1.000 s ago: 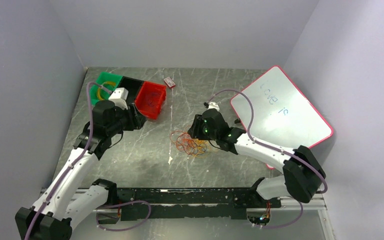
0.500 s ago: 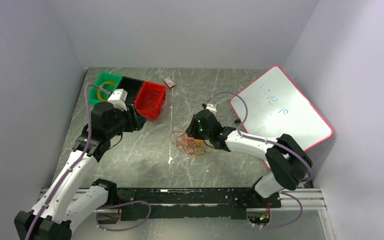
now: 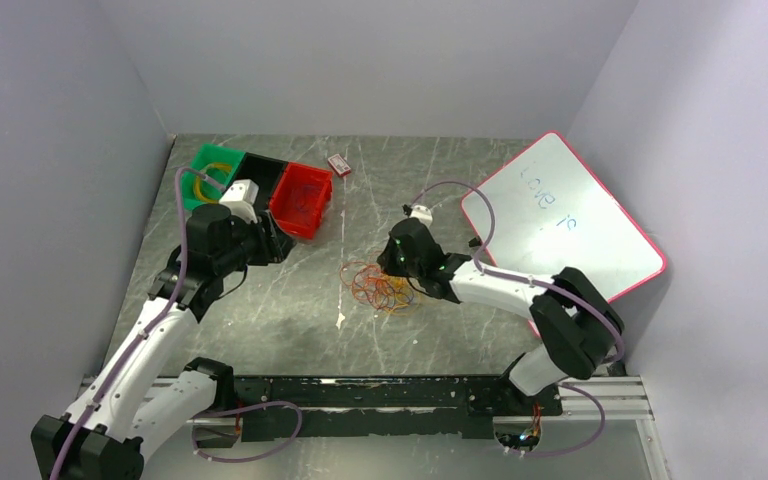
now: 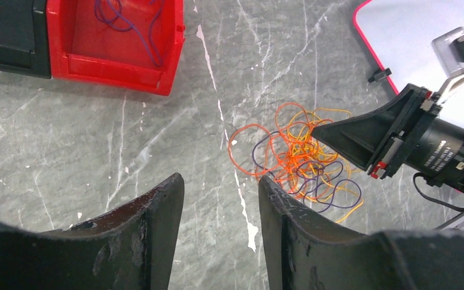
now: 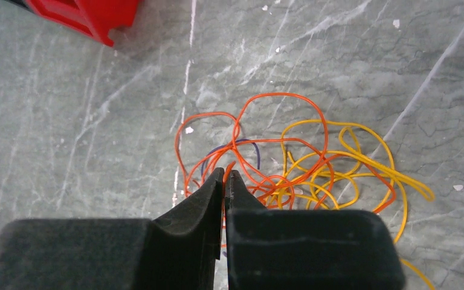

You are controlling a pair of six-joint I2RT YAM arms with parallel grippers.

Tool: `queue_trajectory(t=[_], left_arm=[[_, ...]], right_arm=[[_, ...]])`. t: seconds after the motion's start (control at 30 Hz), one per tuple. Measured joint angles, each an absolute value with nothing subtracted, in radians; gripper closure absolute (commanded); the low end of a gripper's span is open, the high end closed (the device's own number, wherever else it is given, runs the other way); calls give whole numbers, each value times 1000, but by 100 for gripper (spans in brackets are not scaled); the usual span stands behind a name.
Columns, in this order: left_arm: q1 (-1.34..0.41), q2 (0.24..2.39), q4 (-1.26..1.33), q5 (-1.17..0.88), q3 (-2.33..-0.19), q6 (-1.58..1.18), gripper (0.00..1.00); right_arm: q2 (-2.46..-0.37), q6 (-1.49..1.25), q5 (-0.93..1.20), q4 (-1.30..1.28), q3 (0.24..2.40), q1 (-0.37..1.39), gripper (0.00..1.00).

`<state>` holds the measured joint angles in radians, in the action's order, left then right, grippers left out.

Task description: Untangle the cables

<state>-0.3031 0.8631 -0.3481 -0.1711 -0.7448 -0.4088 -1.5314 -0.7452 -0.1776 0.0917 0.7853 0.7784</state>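
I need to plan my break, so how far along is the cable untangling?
A yellow loop sits in the green bin and dark strands in the red bin. The right gripper is shut on an orange cable at the tangle; the left gripper hangs open and empty. The orange, yellow and purple tangle is left.

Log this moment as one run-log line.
right end effector: shut on orange cable | left end effector: open, empty, near red bin | cables: tangled in one pile on table
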Motion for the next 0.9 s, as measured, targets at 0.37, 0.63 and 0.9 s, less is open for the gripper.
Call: queue_trajectory(t=[0.37,0.63,0.9], left_arm=[[-303,862,-250,-256,-705,-413,37],[-309,852,-70,-407,-652,-442,34],[-406,858,115,-464,-649,-451,33]], right_arm=[[-1318,-664,-166,85,786,778,100],[-1192,-667,-101,28,865,778,100],[-1144,-725,-75,35,994,778,100]])
